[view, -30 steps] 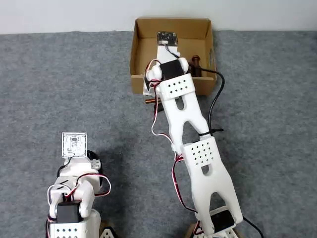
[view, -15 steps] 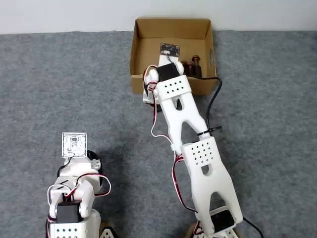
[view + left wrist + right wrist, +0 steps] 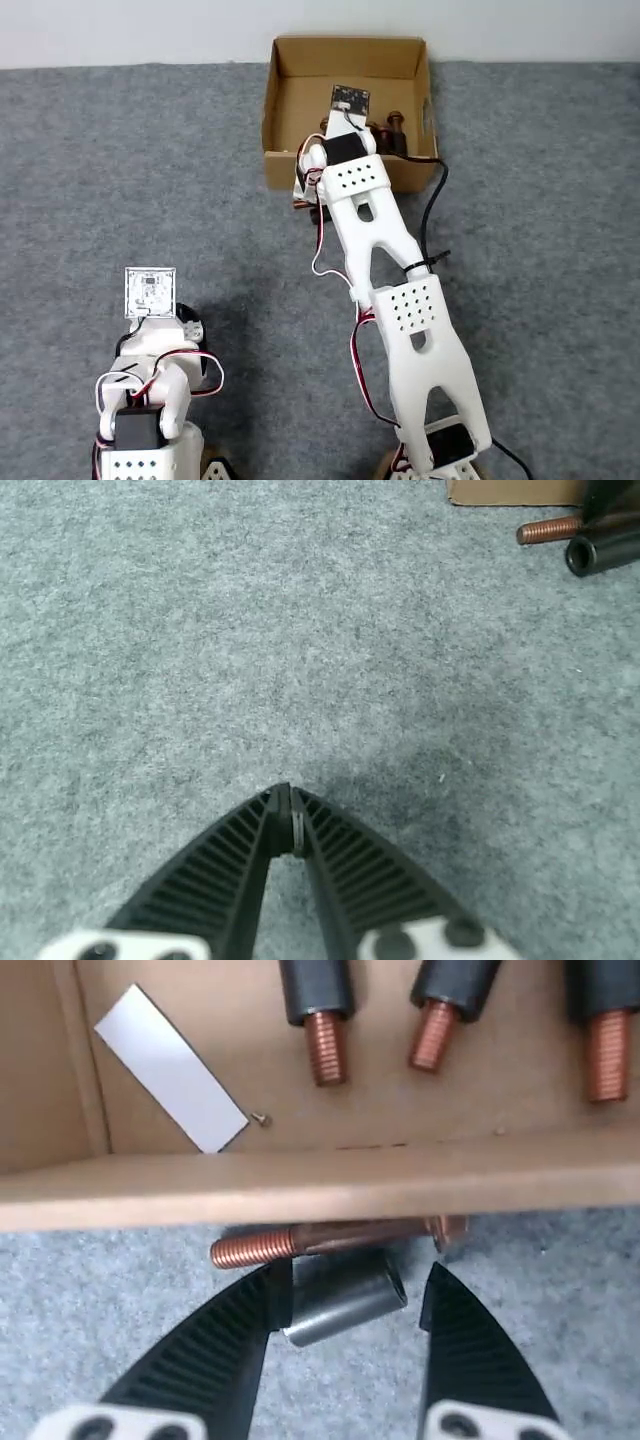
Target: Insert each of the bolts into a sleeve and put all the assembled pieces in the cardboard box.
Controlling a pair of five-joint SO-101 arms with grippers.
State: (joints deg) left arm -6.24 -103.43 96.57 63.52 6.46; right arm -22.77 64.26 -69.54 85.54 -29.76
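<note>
Grey carpet [image 3: 90, 1290]: right pincer [image 3: 357, 1270] open astride sleeve [image 3: 345, 1308], beside bolt [image 3: 330, 1239]; left pincer [image 3: 290, 802] closed, empty.

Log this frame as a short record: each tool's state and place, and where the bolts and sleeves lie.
Right tool: open, straddling a loose sleeve on the carpet
Loose bolt: on the carpet, between that sleeve and the outer wall of the cardboard box
Inside box: three assembled pieces, bolts in sleeves
Left tool: shut, holding nothing, over the carpet away from the box
</note>
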